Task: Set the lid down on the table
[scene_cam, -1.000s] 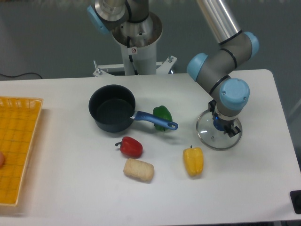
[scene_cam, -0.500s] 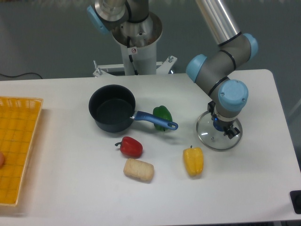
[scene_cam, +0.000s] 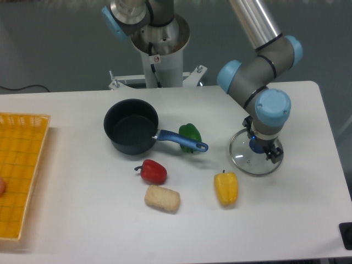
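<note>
The lid (scene_cam: 242, 154), a clear glass disc with a metal rim and a blue knob, lies flat on the white table (scene_cam: 82, 225) at the right. My gripper (scene_cam: 263, 150) points down right over the lid's centre, its dark fingers on either side of the knob. The jaws are wide open and the lid rests on the table by itself. The wrist hides the far part of the lid.
A dark saucepan (scene_cam: 131, 132) with a blue handle stands mid-table, with a green pepper (scene_cam: 191, 133) beside the handle. A red pepper (scene_cam: 153, 171), a beige roll (scene_cam: 162, 198) and a yellow pepper (scene_cam: 226, 188) lie in front. A yellow-orange mesh tray (scene_cam: 19, 170) sits at the left edge.
My wrist has risen slightly over the lid. The lid has stayed in the same place on the table.
</note>
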Available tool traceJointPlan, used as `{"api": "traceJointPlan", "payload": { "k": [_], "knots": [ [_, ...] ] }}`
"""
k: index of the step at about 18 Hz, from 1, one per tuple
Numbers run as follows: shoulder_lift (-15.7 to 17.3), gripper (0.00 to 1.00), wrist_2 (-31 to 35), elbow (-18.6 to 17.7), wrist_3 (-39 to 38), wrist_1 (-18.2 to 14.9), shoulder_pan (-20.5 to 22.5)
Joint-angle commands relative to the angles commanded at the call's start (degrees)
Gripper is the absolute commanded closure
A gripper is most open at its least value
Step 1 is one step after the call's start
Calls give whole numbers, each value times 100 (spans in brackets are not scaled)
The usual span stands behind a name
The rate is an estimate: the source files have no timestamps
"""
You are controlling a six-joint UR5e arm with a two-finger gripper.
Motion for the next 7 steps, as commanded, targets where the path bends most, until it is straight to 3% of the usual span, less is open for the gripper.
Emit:
{"api": "traceJointPlan", "payload": {
  "k": [7],
  "knots": [
    [544, 0, -26, -35, -44, -70, -431]
  ]
}}
